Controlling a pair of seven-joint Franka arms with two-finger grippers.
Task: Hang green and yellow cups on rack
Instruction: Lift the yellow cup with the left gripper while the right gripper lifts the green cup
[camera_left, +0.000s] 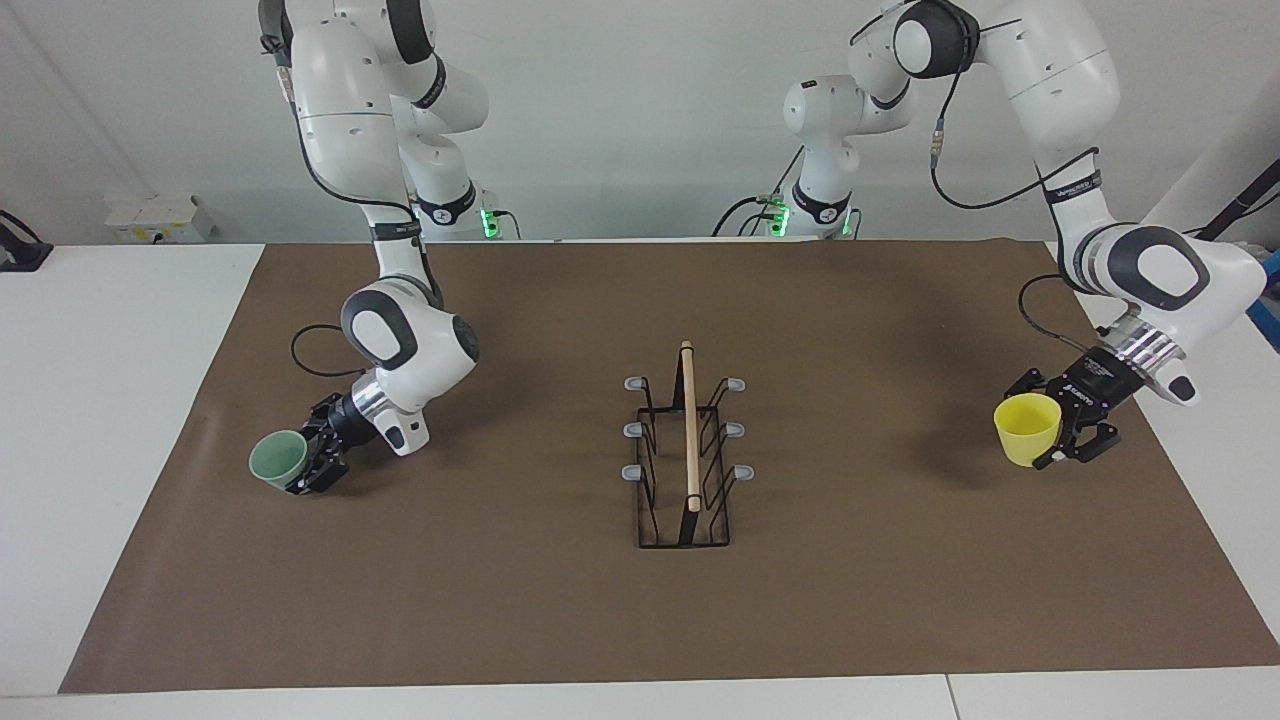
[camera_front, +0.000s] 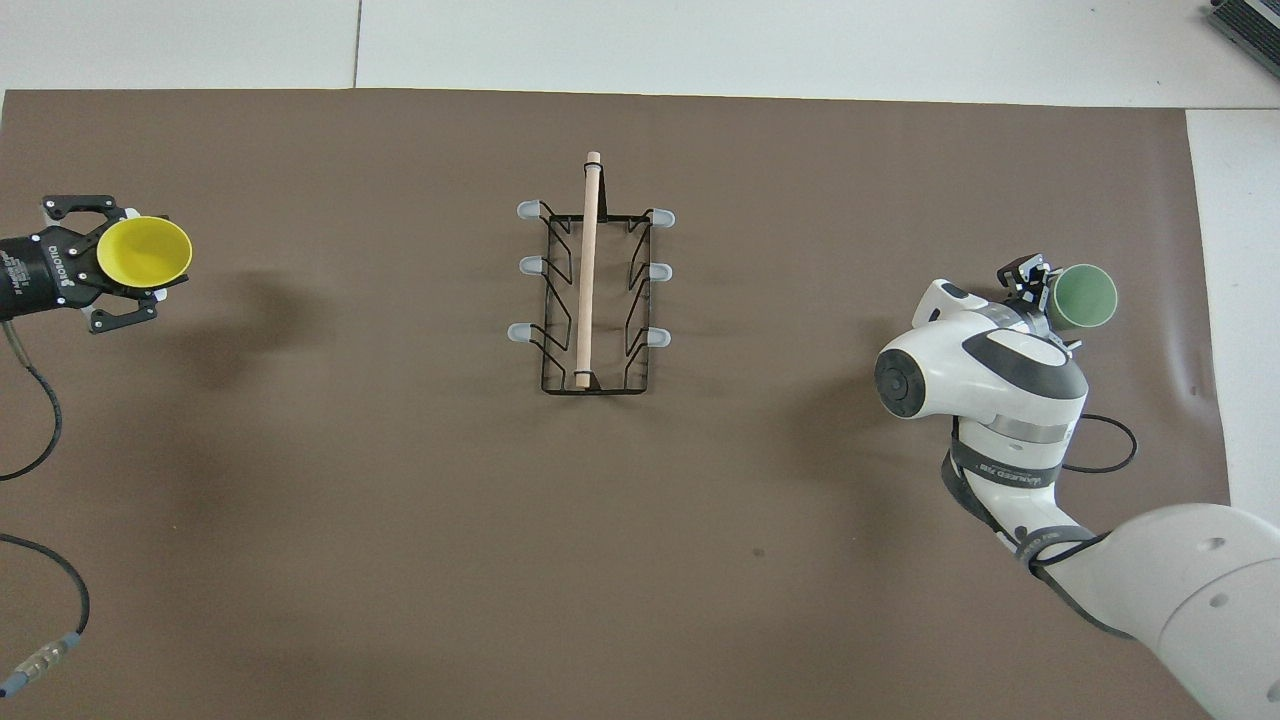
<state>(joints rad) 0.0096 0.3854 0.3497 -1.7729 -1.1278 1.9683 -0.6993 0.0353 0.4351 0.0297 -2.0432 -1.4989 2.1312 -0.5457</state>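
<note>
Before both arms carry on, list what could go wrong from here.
The right gripper is open around the green cup, which stands upright; closing could tip it or pinch only its rim.
The left gripper holds the yellow cup by its wall; it might slip on the way to the rack.

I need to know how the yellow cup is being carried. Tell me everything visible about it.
The yellow cup is a small, handleless, tapered cup that looks like plastic, plain bright yellow and empty. The left gripper is shut on its wall and holds it above the brown mat, mouth upward and tipped slightly, at the left arm's end of the table.
</note>
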